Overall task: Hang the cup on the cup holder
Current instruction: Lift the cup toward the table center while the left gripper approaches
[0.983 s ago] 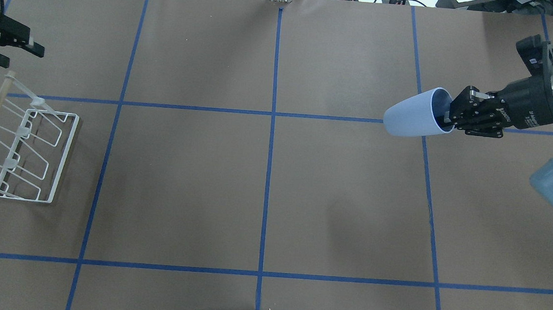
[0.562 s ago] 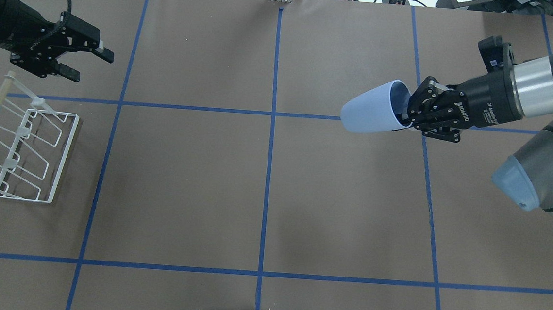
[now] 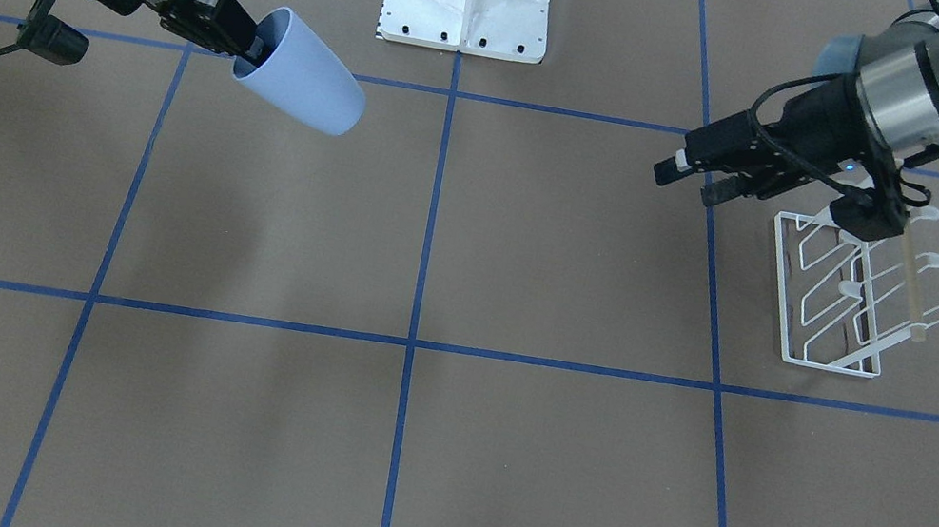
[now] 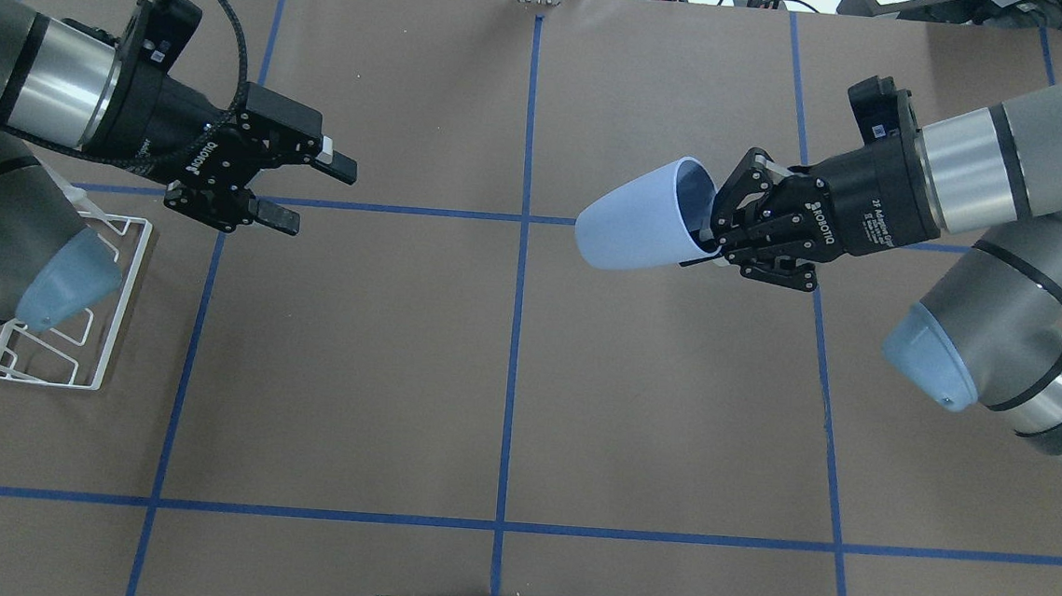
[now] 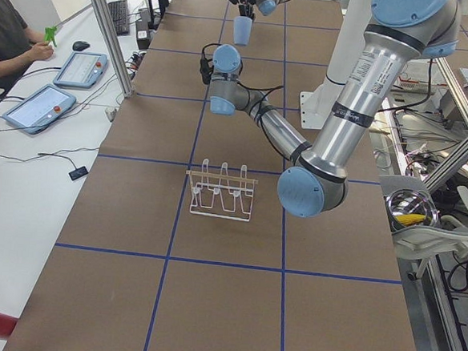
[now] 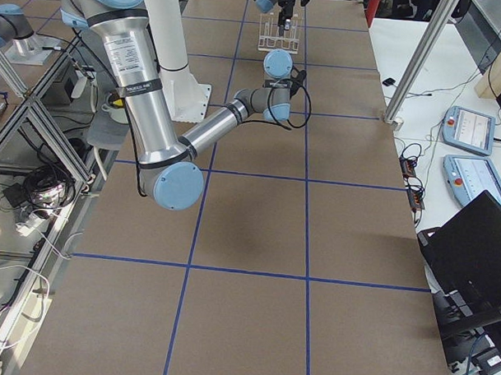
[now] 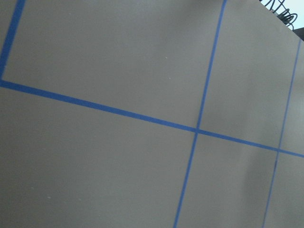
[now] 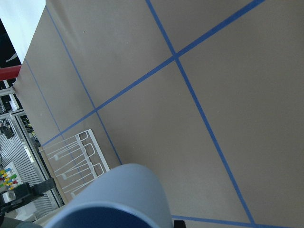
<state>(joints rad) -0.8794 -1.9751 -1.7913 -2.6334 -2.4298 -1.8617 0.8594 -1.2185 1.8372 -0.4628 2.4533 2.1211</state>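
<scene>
Overhead exterior view shows the left arm's blue-capped elbow (image 4: pixel 64 289) hiding much of the cup holder (image 3: pixel 850 297), which stands on the brown table (image 4: pixel 506 380) at the robot's far left, well apart from the cup (image 4: pixel 635 216). The right gripper (image 4: pixel 711 239) clamps the cup's rim, one finger inside the mouth, holding it tilted above the table just right of the centre tape line, its base pointing toward the left gripper (image 4: pixel 314 195), whose fingers are spread wide and hold nothing. Both grippers read ROBOTIQ.
</scene>
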